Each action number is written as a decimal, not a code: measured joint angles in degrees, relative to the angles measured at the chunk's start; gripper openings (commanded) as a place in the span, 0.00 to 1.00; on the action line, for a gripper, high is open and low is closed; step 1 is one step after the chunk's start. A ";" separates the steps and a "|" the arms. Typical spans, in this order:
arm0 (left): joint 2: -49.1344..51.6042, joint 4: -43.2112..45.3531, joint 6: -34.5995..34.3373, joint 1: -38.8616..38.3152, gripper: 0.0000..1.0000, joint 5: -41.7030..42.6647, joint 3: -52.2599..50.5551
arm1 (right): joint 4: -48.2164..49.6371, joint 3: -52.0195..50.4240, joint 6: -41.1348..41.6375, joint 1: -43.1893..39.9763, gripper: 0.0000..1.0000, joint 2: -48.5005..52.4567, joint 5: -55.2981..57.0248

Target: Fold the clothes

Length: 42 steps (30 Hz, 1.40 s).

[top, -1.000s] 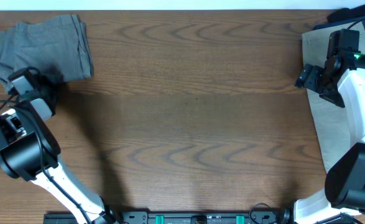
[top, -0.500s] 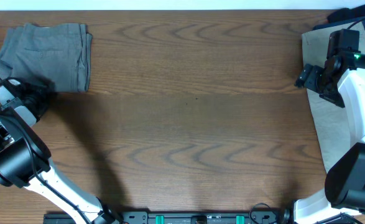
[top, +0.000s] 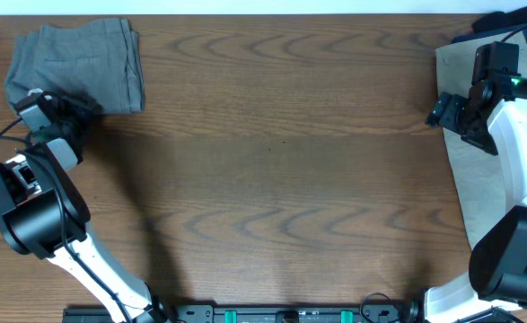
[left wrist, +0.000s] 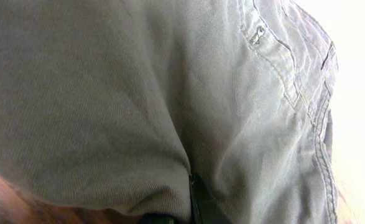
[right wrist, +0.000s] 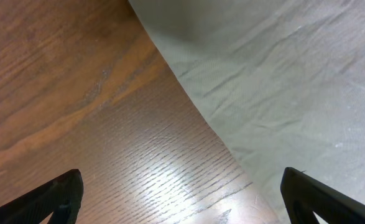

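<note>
The mid grey shorts (top: 79, 63) lie bunched and folded at the table's far left corner. My left gripper (top: 70, 109) is at their near edge, shut on the cloth. In the left wrist view the grey shorts (left wrist: 138, 93) fill the frame, and only one dark finger (left wrist: 194, 205) shows at the bottom, under the fabric. My right gripper (top: 443, 112) is open and empty, hovering at the left edge of the pale beige shorts (top: 478, 188). In the right wrist view its fingers (right wrist: 182, 193) straddle bare wood beside the beige cloth (right wrist: 294, 81).
Dark navy shorts (top: 514, 20) lie at the far right corner, partly under the right arm. The wooden table (top: 281, 161) stretches between the two arms. The beige shorts run along the right edge to the front.
The left gripper swung left and toward the front, then right again. The grey shorts shifted with it and now sit slightly further right and more bunched. The right arm has not moved.
</note>
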 measured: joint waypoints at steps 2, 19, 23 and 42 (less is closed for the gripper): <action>0.13 -1.49 0.02 0.00 0.06 0.22 0.98 | 0.00 0.00 0.00 0.00 0.99 0.00 0.00; 0.28 -12.66 10.84 4.87 0.06 14.69 4.68 | 0.00 0.00 -0.02 0.00 0.99 0.00 0.00; 0.28 -12.90 12.72 5.70 0.06 15.47 4.68 | 0.00 0.00 0.00 0.00 0.99 0.00 0.00; 2.14 -1.49 5.66 -2.97 0.14 -0.09 4.70 | 0.00 0.00 -0.02 0.00 0.99 0.00 0.00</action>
